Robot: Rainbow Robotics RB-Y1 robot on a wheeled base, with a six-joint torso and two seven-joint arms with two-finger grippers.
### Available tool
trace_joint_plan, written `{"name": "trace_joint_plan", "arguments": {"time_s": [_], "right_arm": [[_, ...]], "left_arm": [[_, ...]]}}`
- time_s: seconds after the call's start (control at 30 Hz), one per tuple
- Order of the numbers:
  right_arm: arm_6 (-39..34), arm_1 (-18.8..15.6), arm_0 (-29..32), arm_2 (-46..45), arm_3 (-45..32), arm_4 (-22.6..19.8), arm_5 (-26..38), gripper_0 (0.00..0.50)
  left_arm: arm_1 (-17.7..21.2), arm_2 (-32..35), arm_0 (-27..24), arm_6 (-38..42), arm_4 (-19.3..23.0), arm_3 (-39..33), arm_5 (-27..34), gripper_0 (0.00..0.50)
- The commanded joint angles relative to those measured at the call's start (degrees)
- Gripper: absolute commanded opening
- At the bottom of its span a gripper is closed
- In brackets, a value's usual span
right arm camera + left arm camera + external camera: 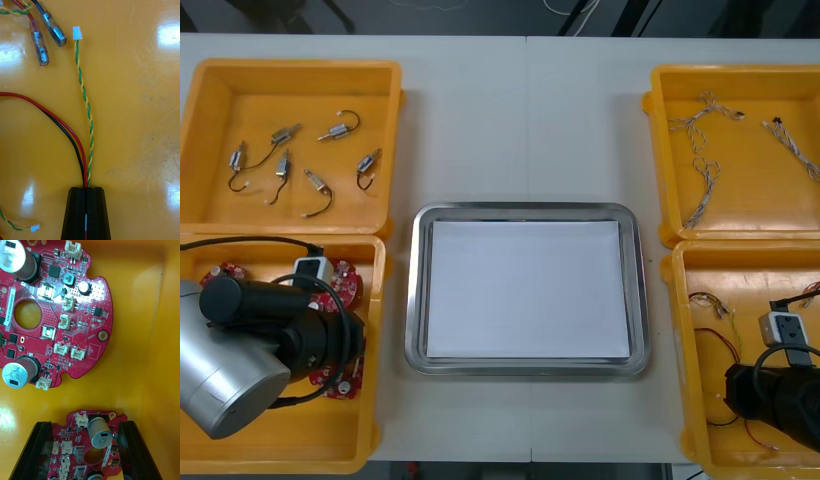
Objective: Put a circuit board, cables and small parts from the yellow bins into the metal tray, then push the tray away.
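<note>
Left end effector (pixel 86 426) is open over round circuit board (pixel 80 450); right end effector (pixel 87 189) pinches thin cables (pixel 91 127).

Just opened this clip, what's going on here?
Both arms are picking at once. The left hand is down in the near left yellow bin, open above a round red circuit board, with another board lying beyond it. The right hand is in the near right bin, closed on cables that trail across the bin floor. The metal tray between the bins holds nothing yet.
</note>
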Motion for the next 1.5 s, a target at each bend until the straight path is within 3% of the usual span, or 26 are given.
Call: {"name": "trace_joint_plan", "arguments": {"time_s": [0.03, 0.13, 0.43, 0.6, 0.67, 0.7, 0.8, 0.97, 1.1, 1.17, 1.2, 1.23, 1.5], "right_arm": [[-0.34, -2.56, 1.19, -3.20, 0.44, -0.77, 2.96, 0.000], [-0.25, -4.14, -0.21, -5.48, -1.49, -1.91, 6.92, 0.000], [-0.25, -10.21, -8.74, -14.71, -4.39, -14.56, 19.84, 0.000], [-0.16, -12.40, -14.36, -17.79, -5.18, -19.13, 26.78, 0.000], [-0.16, -13.28, -15.77, -18.93, -5.89, -20.54, 29.33, 0.000], [-0.16, -13.90, -16.65, -19.81, -6.50, -21.60, 31.09, 0.000], [-0.69, -15.92, -17.97, -21.65, -8.00, -24.14, 34.07, 0.000], [-1.31, -21.54, -18.32, -24.29, -9.31, -29.07, 35.31, 0.000], [-1.83, -27.52, -18.32, -26.22, -9.40, -35.31, 35.31, 0.000], [-1.83, -29.37, -18.67, -26.66, -9.49, -37.86, 35.22, 0.000], [-1.83, -30.51, -19.11, -26.66, -9.49, -39.26, 35.04, 0.000], [-1.83, -31.48, -19.64, -26.58, -9.67, -40.67, 34.78, 0.000], [-1.57, -37.01, -26.23, -20.77, -11.77, -45.50, 33.11, 0.000]], "left_arm": [[1.94, -1.75, -1.11, 2.43, -1.15, -0.27, -0.73, 0.500], [2.03, -1.84, -1.11, 2.43, -1.24, -0.27, -0.73, 0.500], [2.47, -2.02, -1.11, 2.34, -1.42, -0.01, -0.73, 0.500], [2.56, -2.02, -1.11, 2.34, -1.59, 0.08, -0.73, 0.500], [2.56, -2.02, -1.11, 2.34, -1.59, 0.08, -0.73, 0.454], [2.56, -2.11, -1.11, 2.34, -1.68, 0.08, -0.73, 0.370], [2.56, -2.02, -1.11, 2.34, -1.68, 0.08, -0.81, 0.235], [2.56, -2.02, -1.20, 2.43, -1.77, 0.08, -0.99, 0.191], [2.56, -2.02, -1.20, 2.43, -1.85, 0.08, -0.99, 0.157], [2.56, -2.02, -1.20, 2.34, -1.94, 0.08, -0.99, 0.100], [2.56, -2.02, -1.11, 2.25, -1.94, 0.08, -0.99, 0.015], [2.56, -2.02, -1.11, 2.25, -1.94, 0.08, -0.99, 0.000], [2.82, -2.02, -1.02, 2.08, -1.85, 0.08, -0.99, 0.000]]}}
